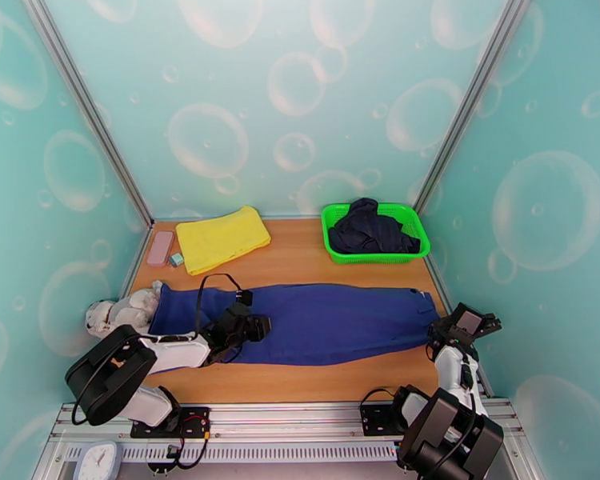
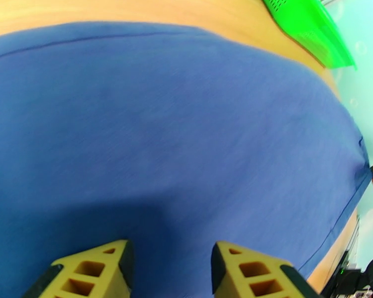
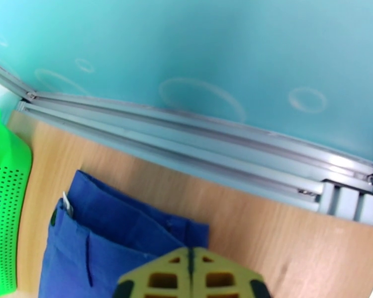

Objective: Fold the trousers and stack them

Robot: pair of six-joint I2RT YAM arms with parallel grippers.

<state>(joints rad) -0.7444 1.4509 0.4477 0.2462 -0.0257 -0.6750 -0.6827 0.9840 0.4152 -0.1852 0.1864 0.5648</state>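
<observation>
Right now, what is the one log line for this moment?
trousers: flat across table | left gripper: open, over the legs | right gripper: shut, at waist end, grip on cloth unclear

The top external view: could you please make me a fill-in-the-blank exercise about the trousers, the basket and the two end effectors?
The dark navy garment lies in the ____ plastic mesh basket. The folded yellow cloth lies to that basket's ____. The left end effector stands ____ over the royal-blue cloth trousers. The right end effector is ____.
Missing words: green; left; open; shut.
</observation>
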